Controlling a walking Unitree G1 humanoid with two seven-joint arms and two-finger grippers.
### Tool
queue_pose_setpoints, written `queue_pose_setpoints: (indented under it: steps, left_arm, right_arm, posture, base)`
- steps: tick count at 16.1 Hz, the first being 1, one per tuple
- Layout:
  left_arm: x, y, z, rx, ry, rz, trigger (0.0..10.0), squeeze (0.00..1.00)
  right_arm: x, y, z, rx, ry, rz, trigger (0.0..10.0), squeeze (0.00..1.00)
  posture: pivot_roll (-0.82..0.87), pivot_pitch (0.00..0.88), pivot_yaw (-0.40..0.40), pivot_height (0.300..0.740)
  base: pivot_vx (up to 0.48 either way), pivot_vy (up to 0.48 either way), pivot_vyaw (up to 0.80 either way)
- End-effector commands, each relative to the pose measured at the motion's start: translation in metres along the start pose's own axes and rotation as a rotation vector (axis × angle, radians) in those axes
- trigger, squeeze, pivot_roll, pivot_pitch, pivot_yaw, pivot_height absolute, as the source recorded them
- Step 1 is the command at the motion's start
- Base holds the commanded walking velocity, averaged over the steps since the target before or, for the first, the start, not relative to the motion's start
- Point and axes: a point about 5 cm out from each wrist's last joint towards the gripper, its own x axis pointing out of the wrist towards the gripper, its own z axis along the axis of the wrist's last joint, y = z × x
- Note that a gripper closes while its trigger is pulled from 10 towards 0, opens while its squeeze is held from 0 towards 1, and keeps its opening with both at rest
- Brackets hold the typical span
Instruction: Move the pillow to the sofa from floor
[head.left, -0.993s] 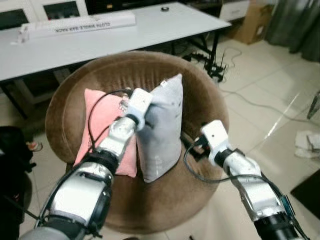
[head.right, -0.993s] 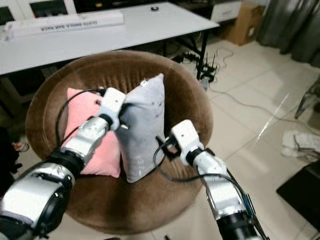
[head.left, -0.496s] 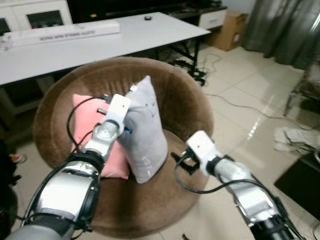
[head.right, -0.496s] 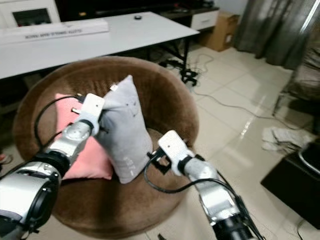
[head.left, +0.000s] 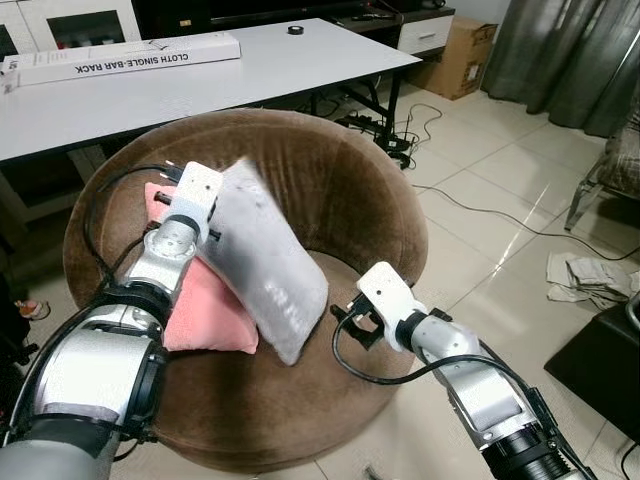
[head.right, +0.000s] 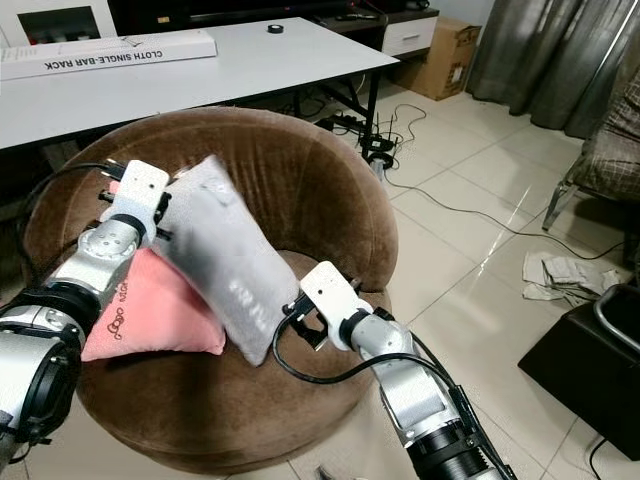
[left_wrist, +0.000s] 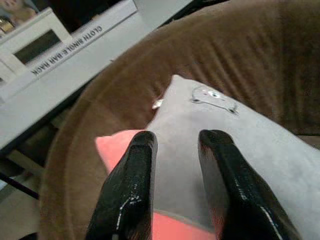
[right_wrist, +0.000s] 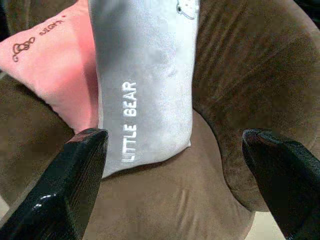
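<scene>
On the left, the left gripper (left_wrist: 175, 165) has let go: its black fingers stand a little apart, off the soft grey fabric pillow (head.left: 265, 260) printed LITTLE BEAR, which a moment ago stood upright in its hold. That pillow has since tipped over, and now leans slantwise across the pink cushion (head.left: 205, 310) in the round brown velvet sofa chair (head.left: 370, 190). To the right, the right gripper (right_wrist: 180, 190) hangs wide open and empty beside the pillow's lower end, so the placing looks done and both arms can draw back.
</scene>
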Motion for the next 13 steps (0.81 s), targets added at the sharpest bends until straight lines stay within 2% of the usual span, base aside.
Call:
queue_pose_setpoints:
  steps: [1,2,3,5,6,7,8,9,10,11,12,13]
  left_arm:
    - [0.002,-0.005,0.009,-0.034,-0.036,-0.033,10.0,1.0]
    - [0.001,-0.01,0.009,-0.057,-0.044,-0.058,10.0,1.0]
    - [0.0,-0.024,0.008,-0.136,-0.074,-0.119,10.0,1.0]
    - [-0.004,-0.039,0.005,-0.221,-0.109,-0.185,10.0,1.0]
    - [-0.008,-0.055,0.002,-0.262,-0.146,-0.237,10.0,0.0]
    - [-0.014,-0.066,-0.001,-0.3,-0.165,-0.268,10.0,0.0]
    - [-0.028,-0.085,-0.015,-0.317,-0.165,-0.323,10.0,0.0]
    - [-0.038,-0.094,-0.022,-0.316,-0.163,-0.343,10.0,0.0]
    - [-0.054,-0.104,-0.033,-0.321,-0.159,-0.373,10.0,0.0]
    - [-0.064,-0.105,-0.045,-0.314,-0.149,-0.382,10.0,0.0]
    - [-0.068,-0.104,-0.05,-0.31,-0.144,-0.381,10.0,0.0]
    - [-0.074,-0.096,-0.06,-0.3,-0.125,-0.344,10.0,0.0]
  right_arm:
    - [0.001,-0.011,0.004,-0.002,-0.002,-0.052,10.0,0.0]
    - [0.0,-0.014,0.005,0.003,-0.005,-0.074,10.0,0.0]
    - [-0.003,-0.025,0.004,0.045,0.001,-0.131,10.0,0.0]
    - [-0.007,-0.038,-0.001,0.101,0.017,-0.204,10.0,0.0]
    - [-0.012,-0.042,-0.007,0.131,0.03,-0.24,10.0,0.0]
    - [-0.016,-0.042,-0.014,0.155,0.051,-0.259,10.0,0.0]
    - [-0.023,-0.04,-0.028,0.216,0.094,-0.294,10.0,0.0]
    - [-0.027,-0.038,-0.035,0.251,0.114,-0.31,10.0,0.0]
    - [-0.029,-0.035,-0.044,0.316,0.149,-0.338,10.0,0.0]
    - [-0.026,-0.035,-0.044,0.338,0.151,-0.344,10.0,0.0]
    - [-0.024,-0.035,-0.042,0.338,0.149,-0.346,10.0,0.0]
    - [-0.018,-0.037,-0.037,0.297,0.137,-0.341,10.0,0.0]
  posture:
    - [-0.09,0.0,0.014,0.74]
    - [-0.08,0.0,0.014,0.74]
    - [-0.07,0.0,0.018,0.74]
    - [-0.07,0.0,0.024,0.74]
    - [-0.06,0.0,0.026,0.74]
    - [-0.05,0.0,0.027,0.74]
    - [-0.01,0.0,0.021,0.74]
    - [0.0,0.0,0.02,0.74]
    - [0.03,0.0,0.013,0.74]
    - [0.03,0.0,0.014,0.74]
    - [0.03,0.0,0.014,0.74]
    - [0.03,0.0,0.023,0.74]
  base:
    - [0.0,0.0,0.0]
    - [0.0,0.0,0.0]
    - [0.0,0.0,0.0]
    - [0.0,0.0,0.0]
    - [0.0,0.0,0.0]
    - [0.0,0.0,0.0]
    - [0.0,0.0,-0.76]
    - [0.0,0.0,-0.79]
    - [0.0,0.0,-0.79]
    - [0.0,0.0,-0.79]
    - [0.0,0.0,-0.79]
    - [0.0,0.0,-0.79]
